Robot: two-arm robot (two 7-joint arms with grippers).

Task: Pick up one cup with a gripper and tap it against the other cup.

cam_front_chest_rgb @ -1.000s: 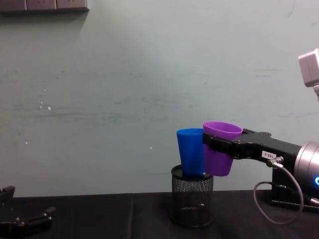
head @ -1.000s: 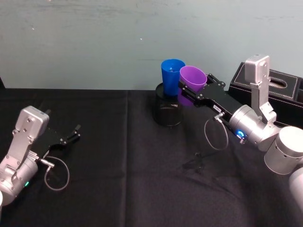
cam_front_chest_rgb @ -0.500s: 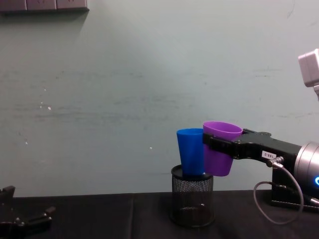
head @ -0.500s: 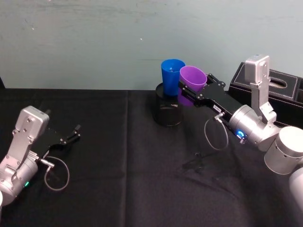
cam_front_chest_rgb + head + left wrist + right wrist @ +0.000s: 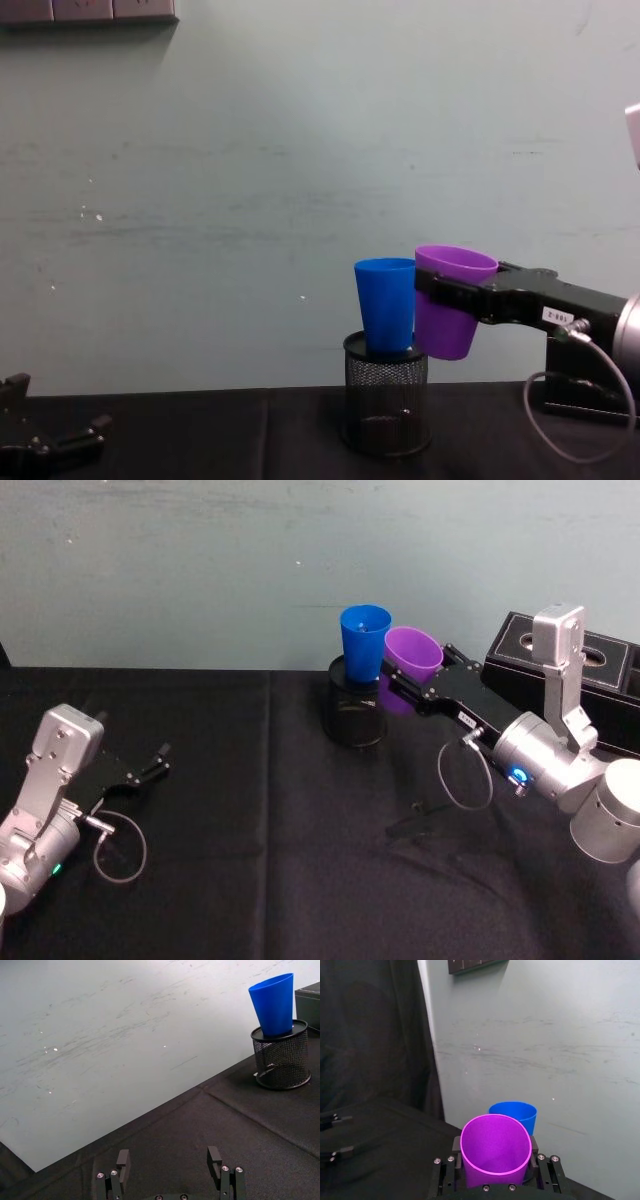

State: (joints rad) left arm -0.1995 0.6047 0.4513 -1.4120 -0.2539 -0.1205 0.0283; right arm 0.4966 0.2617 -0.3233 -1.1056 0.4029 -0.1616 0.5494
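My right gripper is shut on the purple cup and holds it in the air, just right of the blue cup. The blue cup stands upright on top of a black mesh pen holder. The purple cup's side sits right beside the blue one, its rim a little higher in the chest view. Whether they touch I cannot tell. My left gripper rests open low at the left, far from both cups.
A black box stands at the back right behind my right arm. Black cloth covers the table, with a pale wall close behind the pen holder.
My right gripper has drawn the purple cup slightly to the right, away from the blue cup. The blue cup and left arm have stayed put.
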